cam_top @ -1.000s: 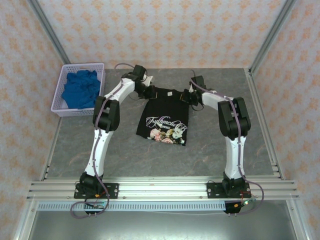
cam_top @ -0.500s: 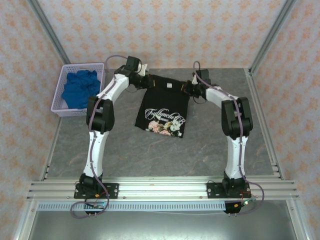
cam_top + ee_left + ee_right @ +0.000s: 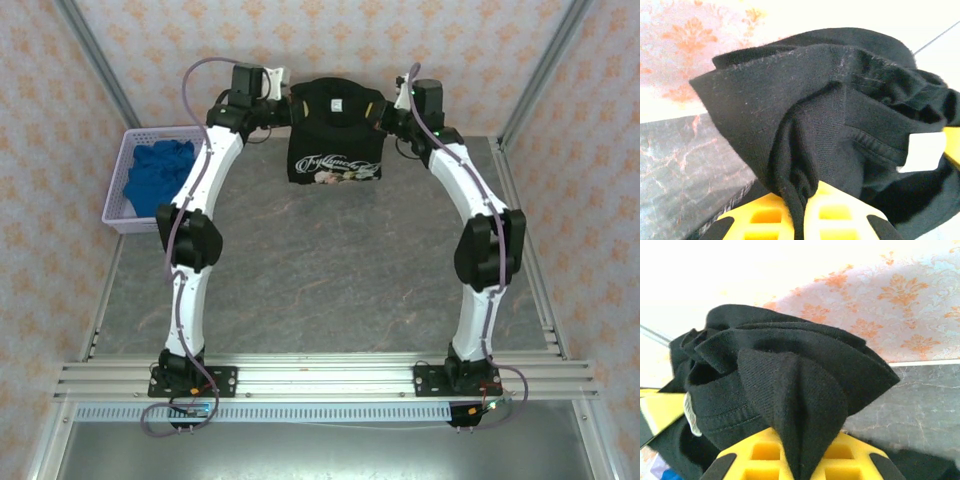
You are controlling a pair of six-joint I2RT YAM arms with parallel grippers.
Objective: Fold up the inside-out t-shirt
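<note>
Hanging above the far edge of the table [image 3: 330, 270], the black t-shirt [image 3: 335, 130] droops soft and light. The left gripper [image 3: 283, 100] and right gripper [image 3: 388, 105] each pinch a shoulder, likely the best holds on such limp fabric.

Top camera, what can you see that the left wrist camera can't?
Top camera: the left gripper and right gripper holding the t-shirt up by its top corners, the flowery print, and a basket of blue cloth. Left wrist camera: up close, yellow fingers pinched shut on a fold of the shirt. Both: the black shirt, the grey table and the orange-patterned wall.
</note>
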